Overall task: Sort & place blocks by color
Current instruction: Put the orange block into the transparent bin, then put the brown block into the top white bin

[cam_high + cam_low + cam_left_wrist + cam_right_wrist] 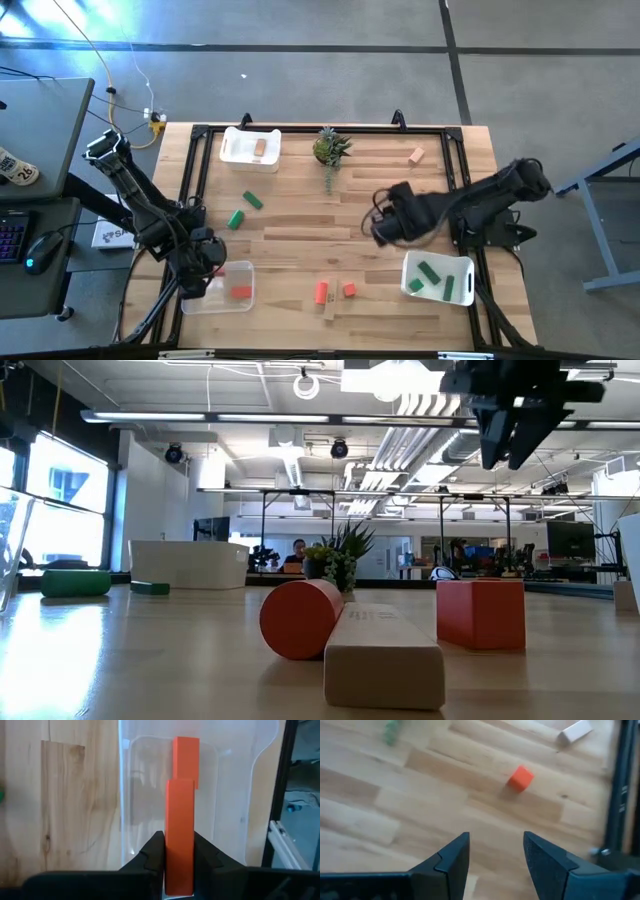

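A: What is the left gripper (179, 857) doing?

B: It is clamped on a red-orange bar (179, 832), which stands up between its two dark fingers (152, 855). In the high view that gripper (200, 268) sits at the lower left of the frame, over the clear bin (245, 303). A second red-orange block (186, 756) lies on the bin floor just past the held one.

A: And the right gripper (495, 855)?

B: Its jaws stand apart with nothing between them, only bare table (420, 795) below. In the high view it (380, 232) hovers right of centre, well above the surface.

A: Where are the other blocks?

B: In the high view, two green blocks (243, 210) lie on the left half of the table. A red-orange cylinder (321, 292), a red-orange cube (349, 289) and a tan bar (331, 304) sit close together at lower centre. One tan block (416, 155) lies at upper right, another (260, 148) sits in the white bin (232, 152) at upper left, and green blocks (428, 271) fill the white bin (468, 268) at lower right.

A: Does any view add something?

B: The low view shows the cylinder (300, 619) as a round end, touching the tan bar (384, 652); the cube (480, 613) stands apart. Only the left wrist view shows the grip.
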Robot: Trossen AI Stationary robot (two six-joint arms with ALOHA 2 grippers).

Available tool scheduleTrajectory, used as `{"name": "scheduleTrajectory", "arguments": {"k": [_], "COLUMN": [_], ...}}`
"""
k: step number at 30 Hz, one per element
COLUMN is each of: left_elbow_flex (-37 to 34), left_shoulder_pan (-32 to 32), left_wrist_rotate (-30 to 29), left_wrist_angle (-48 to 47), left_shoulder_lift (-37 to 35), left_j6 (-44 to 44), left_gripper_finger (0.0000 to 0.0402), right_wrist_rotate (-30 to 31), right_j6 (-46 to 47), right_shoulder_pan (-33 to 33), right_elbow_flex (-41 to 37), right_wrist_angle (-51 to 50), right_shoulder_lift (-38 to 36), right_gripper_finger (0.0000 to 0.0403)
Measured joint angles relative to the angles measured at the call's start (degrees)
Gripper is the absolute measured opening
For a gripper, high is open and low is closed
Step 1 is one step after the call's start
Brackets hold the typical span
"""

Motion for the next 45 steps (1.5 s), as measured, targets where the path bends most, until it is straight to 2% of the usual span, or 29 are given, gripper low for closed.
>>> {"name": "scheduleTrajectory", "arguments": {"k": [4, 12, 15, 20, 25, 31, 38, 45], "left_elbow_flex": [0.00, 0.00, 0.00, 0.00, 0.00, 0.02, 0.04, 0.04], "left_shoulder_pan": [0.02, 0.09, 0.09, 0.78, 3.51, 9.27, 19.08, 30.26], "left_wrist_rotate": [0.01, 0.95, 1.02, -0.22, 0.57, -0.11, -3.81, -10.92], "left_wrist_angle": [1.63, 1.83, 1.82, 1.87, 2.62, 2.60, 2.58, 2.75], "left_shoulder_lift": [0.00, 0.02, 0.02, 0.02, -0.39, -2.17, -5.02, -6.52], "left_j6": [-0.36, -3.55, -6.41, -11.07, -12.10, -9.87, -5.21, 0.90], "left_gripper_finger": [0.0049, 0.0105, 0.0123, 0.0141, 0.0139, 0.0136, 0.0136, 0.0136], "right_wrist_rotate": [-3.15, -9.57, -10.06, -8.43, -5.93, -5.27, -11.32, -22.14], "right_j6": [-11.95, -36.48, -42.30, -47.09, -49.95, -52.66, -55.80, -52.92], "right_shoulder_pan": [-7.32, -20.63, -24.77, -31.08, -37.25, -45.92, -56.75, -66.00], "right_elbow_flex": [0.00, 0.00, -0.02, -0.02, -0.02, -1.04, -5.09, -10.22], "right_wrist_angle": [-0.27, -1.27, -4.18, -5.12, -4.01, 4.46, 13.73, 23.35], "right_shoulder_lift": [-0.34, -1.72, -2.42, -5.38, -9.64, -14.20, -15.41, -15.41], "right_gripper_finger": [0.0172, 0.0172, 0.0172, 0.0172, 0.0172, 0.0172, 0.0172, 0.0172]}}
